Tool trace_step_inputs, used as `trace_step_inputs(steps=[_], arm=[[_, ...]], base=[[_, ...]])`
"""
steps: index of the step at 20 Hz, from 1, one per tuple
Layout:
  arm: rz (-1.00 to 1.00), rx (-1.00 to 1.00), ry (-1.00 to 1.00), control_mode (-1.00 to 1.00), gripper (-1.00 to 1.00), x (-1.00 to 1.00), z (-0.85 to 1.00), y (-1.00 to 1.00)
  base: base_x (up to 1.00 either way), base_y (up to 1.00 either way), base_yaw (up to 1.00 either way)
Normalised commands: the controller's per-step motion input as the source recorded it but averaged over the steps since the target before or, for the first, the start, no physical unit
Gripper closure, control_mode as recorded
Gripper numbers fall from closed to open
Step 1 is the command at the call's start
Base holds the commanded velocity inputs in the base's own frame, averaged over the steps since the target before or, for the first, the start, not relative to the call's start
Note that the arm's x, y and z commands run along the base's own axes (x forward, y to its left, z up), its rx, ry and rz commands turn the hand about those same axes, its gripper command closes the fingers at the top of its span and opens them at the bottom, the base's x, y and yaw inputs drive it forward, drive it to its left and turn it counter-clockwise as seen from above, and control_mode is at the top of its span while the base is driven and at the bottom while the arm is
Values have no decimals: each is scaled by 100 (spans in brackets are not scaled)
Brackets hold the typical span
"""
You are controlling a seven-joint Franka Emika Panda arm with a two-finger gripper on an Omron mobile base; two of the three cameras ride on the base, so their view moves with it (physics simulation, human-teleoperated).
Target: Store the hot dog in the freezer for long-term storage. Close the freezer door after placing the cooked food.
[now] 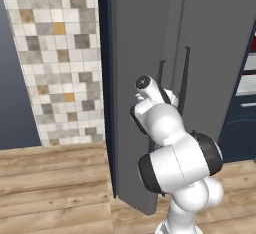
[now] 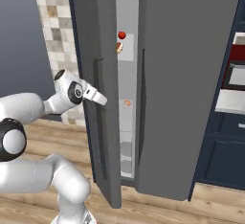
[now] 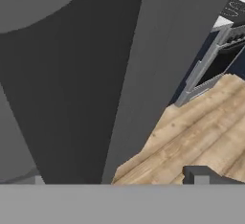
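Observation:
The freezer (image 2: 182, 74) is a tall grey appliance, and its left freezer door (image 2: 103, 50) stands ajar by a narrow gap. Through that gap the hot dog (image 2: 119, 47), a small tan bun, rests on an upper pale grey shelf inside. My gripper (image 2: 101, 99) is outside the freezer, against the outer face of the ajar door beside its dark bar handle (image 2: 98, 117). In the hand view the gripper (image 3: 117, 177) looks open, its fingertips (image 3: 197, 174) set wide apart with nothing between them, facing the dark door panel (image 3: 72, 84).
A small red round item (image 2: 122, 35) sits above the hot dog and a small orange item (image 2: 127, 103) lower down. Navy cabinets (image 2: 225, 151) stand to the right, a tiled wall (image 1: 55, 53) to the left, wood floor (image 1: 50, 198) below.

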Motion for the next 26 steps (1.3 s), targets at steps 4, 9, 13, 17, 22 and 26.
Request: trace_step_inputs(steps=[4,9,13,17,22,26], arm=[[12,16,-1,-100,-100,45,0,-32],[14,6,0,-100,-100,42,0,-23],[14,0,-5,-100,-100,30,0,-6],[12,0,0,-100,-100,42,1,-14],[9,0,0,-100,-100,43,7,-2],[6,0,0,-100,-100,53,7,-13]], base=[[0,0,0],[0,0,0],[0,0,0],[0,0,0],[0,0,0],[0,0,0]])
